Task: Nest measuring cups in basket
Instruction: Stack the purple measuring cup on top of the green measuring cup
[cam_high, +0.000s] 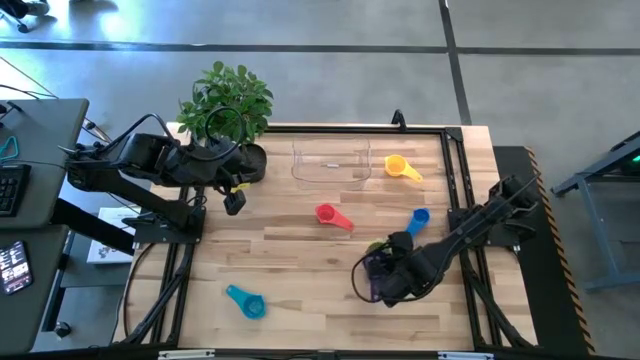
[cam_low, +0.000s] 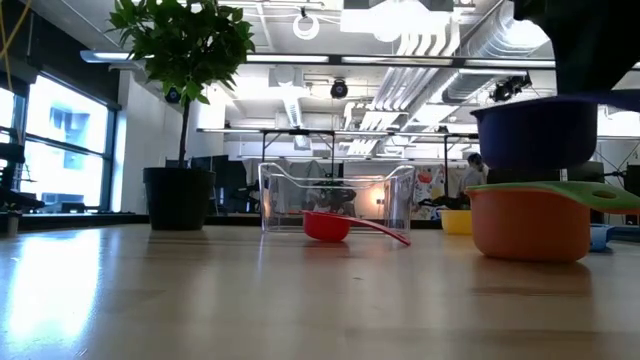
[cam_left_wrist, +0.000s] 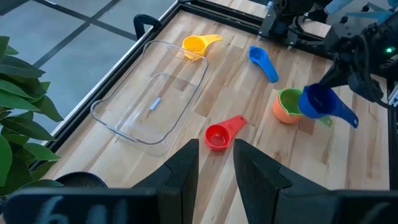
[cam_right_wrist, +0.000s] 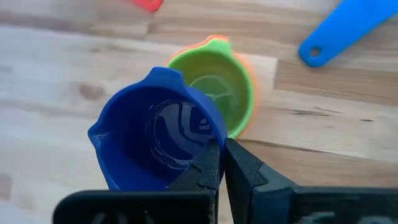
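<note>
The right gripper (cam_right_wrist: 219, 163) has its jaws pinched on the dark blue cup (cam_right_wrist: 152, 127) by its rim, likely light, stiff and slippery, above the green cup (cam_right_wrist: 219, 90); the left gripper (cam_left_wrist: 216, 158) waits open.

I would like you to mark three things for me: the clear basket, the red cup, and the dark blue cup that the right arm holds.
clear basket (cam_left_wrist: 118, 121): left wrist view, on its near rim.
red cup (cam_left_wrist: 217, 137): left wrist view, inside its bowl.
dark blue cup (cam_right_wrist: 146, 134): right wrist view, on its inner wall.
</note>
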